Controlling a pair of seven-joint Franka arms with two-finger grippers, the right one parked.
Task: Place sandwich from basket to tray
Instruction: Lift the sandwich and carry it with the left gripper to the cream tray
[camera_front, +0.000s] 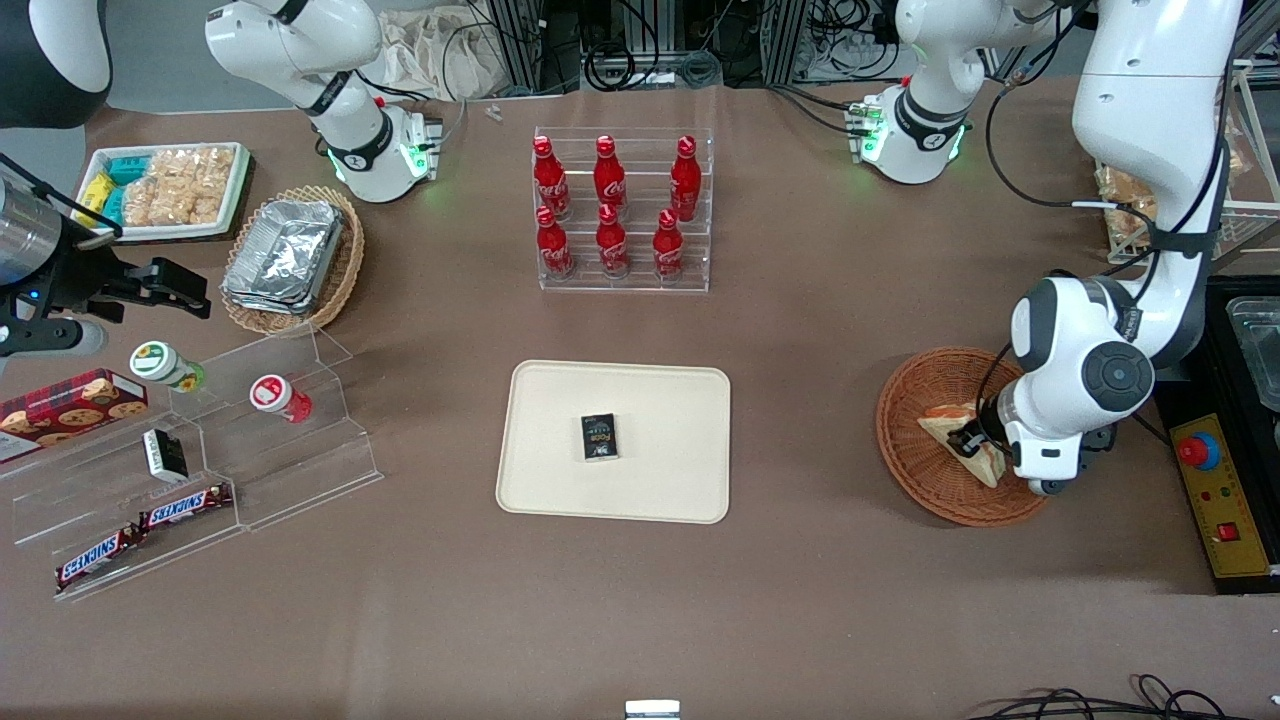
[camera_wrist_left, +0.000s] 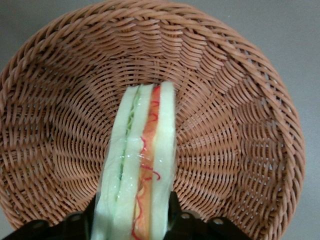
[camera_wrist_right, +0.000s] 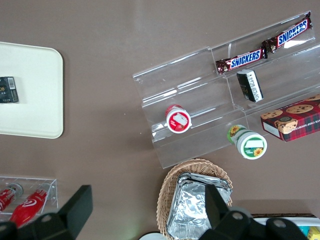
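Sandwich, pale bread with orange-and-green filling, sits clamped in the pincer inside the basket.

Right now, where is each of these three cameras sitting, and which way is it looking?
Front view: high above the table, looking down at both arms; the gripper holds the sandwich in the basket.
Left wrist view: on the working arm, facing down into the basket; jaws shut on the sandwich.
Right wrist view: on the parked arm, looking down; its own jaws show.
Front and right wrist views share the tray.
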